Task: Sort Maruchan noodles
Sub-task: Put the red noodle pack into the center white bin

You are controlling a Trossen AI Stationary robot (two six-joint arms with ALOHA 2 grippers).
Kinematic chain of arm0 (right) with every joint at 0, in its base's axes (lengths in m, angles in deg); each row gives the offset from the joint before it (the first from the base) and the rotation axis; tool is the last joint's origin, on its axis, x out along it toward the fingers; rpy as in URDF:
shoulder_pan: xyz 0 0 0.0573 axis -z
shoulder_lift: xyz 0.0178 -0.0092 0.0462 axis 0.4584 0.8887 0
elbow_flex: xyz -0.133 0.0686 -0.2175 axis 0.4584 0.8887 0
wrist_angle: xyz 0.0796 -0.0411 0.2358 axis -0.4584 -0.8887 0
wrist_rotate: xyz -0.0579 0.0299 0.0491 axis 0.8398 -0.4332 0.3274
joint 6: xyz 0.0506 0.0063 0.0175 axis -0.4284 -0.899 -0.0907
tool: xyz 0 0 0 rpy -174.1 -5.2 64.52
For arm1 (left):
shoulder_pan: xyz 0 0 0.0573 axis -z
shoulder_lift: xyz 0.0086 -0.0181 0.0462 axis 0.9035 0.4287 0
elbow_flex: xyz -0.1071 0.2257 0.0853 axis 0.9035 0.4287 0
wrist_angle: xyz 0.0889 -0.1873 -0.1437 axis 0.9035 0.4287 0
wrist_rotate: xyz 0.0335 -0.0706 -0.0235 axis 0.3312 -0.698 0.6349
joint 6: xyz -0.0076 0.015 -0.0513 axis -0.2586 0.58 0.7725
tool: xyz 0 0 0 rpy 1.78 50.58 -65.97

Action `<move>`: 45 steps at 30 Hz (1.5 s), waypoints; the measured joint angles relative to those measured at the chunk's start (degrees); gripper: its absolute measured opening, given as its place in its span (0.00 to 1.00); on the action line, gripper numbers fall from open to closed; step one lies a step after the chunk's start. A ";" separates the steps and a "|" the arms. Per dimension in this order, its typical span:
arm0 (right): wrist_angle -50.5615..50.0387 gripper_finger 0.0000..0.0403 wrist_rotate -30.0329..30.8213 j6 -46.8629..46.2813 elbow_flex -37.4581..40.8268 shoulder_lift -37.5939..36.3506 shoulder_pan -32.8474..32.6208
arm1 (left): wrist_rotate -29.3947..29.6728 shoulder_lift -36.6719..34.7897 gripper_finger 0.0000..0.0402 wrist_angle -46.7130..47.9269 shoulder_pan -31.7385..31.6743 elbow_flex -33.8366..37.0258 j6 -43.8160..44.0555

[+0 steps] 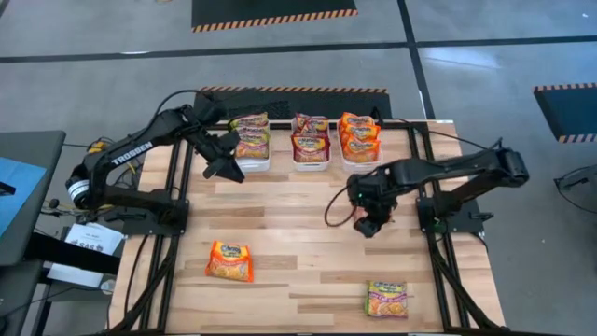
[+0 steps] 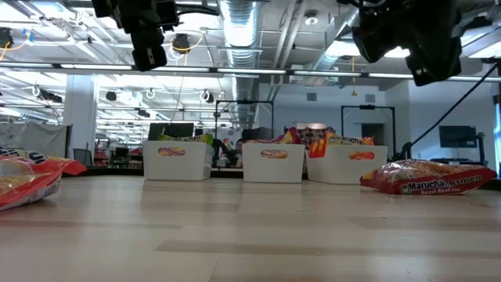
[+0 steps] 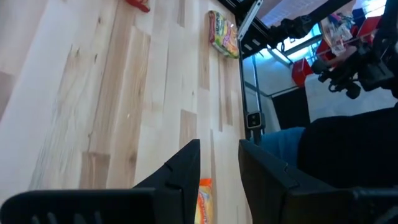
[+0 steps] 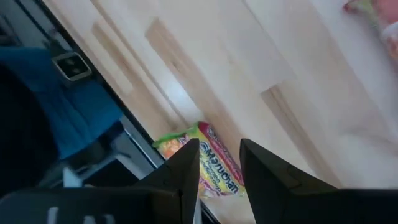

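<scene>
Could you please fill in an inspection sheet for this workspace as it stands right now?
Surface: wooden table, mostly bare.
Job's things: three white bins at the far edge hold packets; orange packet and green-trimmed packet lie loose near the front, red packet below the right pincer.
Clutter: nothing seen.
Grippers: left pincer beside the left bin, right pincer above mid-table; both open and empty.
Cables: red cable loops by the right arm.
Surroundings: hazard-striped floor mats.

"TROSSEN" on left arm (image 1: 131, 149); "Maruchan" on packet (image 2: 429, 178).

3 bins (image 1: 310, 164), 3 loose pkts (image 1: 229, 261)
</scene>
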State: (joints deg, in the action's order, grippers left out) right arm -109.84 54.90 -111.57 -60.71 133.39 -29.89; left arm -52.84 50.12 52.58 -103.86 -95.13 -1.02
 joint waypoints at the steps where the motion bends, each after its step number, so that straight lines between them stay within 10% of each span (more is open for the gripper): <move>1: 0.04 0.35 0.14 -0.01 0.00 0.88 -0.66 | 0.06 0.00 0.24 0.13 0.00 0.07 -0.21; 17: -1.50 0.56 0.08 8.34 -0.04 14.35 2.09 | 0.52 0.00 0.24 -0.18 0.24 0.07 -0.80; 36: -7.46 0.53 4.89 34.63 -0.09 4.50 20.88 | 9.60 0.02 0.24 -3.23 0.24 0.05 7.22; 45: -8.25 0.53 18.51 46.93 -0.09 8.63 25.98 | 13.73 0.02 0.24 -3.23 0.24 0.05 11.82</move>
State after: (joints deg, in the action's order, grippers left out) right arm -118.09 73.41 -64.64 -60.79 142.02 -3.92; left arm -39.11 50.15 49.36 -103.62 -95.08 10.80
